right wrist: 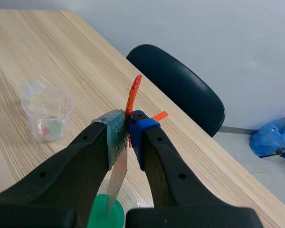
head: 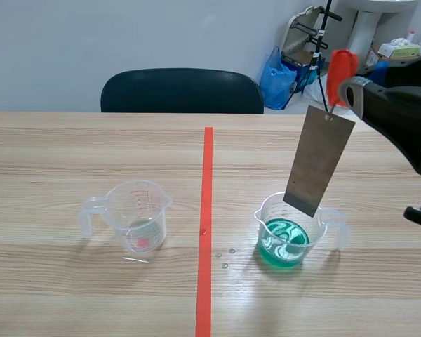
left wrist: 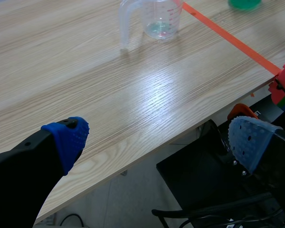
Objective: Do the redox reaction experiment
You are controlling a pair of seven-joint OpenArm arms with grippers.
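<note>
Item, as I logged it: right hand (right wrist: 128,137) clamped on orange clip (head: 340,67); metal plate (head: 318,160) hung over green-liquid beaker (head: 289,235); clear beaker (head: 137,214) at its 9 o'clock; left hand (left wrist: 159,138) wide, unloaded.

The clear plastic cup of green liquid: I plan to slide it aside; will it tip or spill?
The clear plastic cup of green liquid looks thin-walled and light, so it probably slides easily. Liquid sits low, so spilling seems unlikely. Its side handle may make it turn.
</note>
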